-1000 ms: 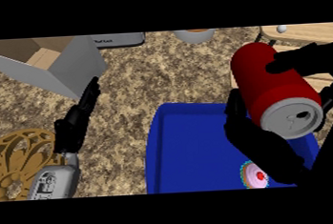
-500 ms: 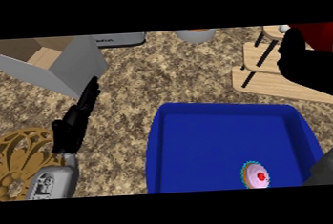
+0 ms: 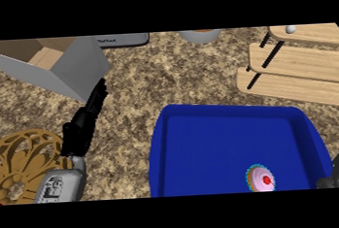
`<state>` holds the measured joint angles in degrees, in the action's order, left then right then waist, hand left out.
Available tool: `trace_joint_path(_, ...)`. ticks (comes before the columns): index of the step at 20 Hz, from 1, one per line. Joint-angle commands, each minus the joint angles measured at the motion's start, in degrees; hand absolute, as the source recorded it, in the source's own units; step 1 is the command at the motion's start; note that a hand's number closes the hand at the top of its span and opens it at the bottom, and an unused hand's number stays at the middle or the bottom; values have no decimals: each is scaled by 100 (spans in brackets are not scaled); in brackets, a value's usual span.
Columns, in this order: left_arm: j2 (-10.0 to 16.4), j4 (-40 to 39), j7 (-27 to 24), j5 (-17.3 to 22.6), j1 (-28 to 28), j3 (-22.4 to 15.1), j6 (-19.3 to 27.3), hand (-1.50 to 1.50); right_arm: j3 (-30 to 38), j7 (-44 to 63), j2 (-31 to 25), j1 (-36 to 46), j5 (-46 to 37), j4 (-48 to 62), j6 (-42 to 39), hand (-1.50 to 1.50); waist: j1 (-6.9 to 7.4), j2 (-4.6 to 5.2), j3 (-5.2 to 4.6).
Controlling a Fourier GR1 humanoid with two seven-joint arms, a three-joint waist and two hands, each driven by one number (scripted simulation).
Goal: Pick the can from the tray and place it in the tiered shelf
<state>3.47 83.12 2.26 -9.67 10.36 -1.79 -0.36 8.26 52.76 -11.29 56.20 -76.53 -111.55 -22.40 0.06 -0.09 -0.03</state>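
- Speckled brown stone counter [image 3: 170, 82] fills the view from above.
- Left hand [image 3: 83, 127] lies flat with straight fingers, holding nothing.
- Open grey box [image 3: 62, 68] sits just beyond its fingertips.
- Ornate golden plate [image 3: 17, 163] lies left of its wrist.
- Blue tray [image 3: 160, 155] sits just right of the hand, holding a pink iced treat [image 3: 262, 179].
- Tiered wooden shelf [image 3: 299, 60] stands well off to the right, beyond the tray.
- Right hand is partly in view.
- I cannot tell where the can is.

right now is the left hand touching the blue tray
Apart. The head view shows a bare strip of counter between the left hand and the blue tray, at its left wall.
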Motion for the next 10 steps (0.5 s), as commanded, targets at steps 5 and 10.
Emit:
trace_joint_path(5, 82, -96, -250, 156, -184, 143, -152, 0, 169, -412, -469, -536, -64, 555, 586, 150, 7, 6, 2)
trace_joint_path(10, 186, -62, -227, 211, -218, 176, -298, 0, 87, -1324, -807, -568, 10, 1572, 1450, 150, 38, 18, 2)
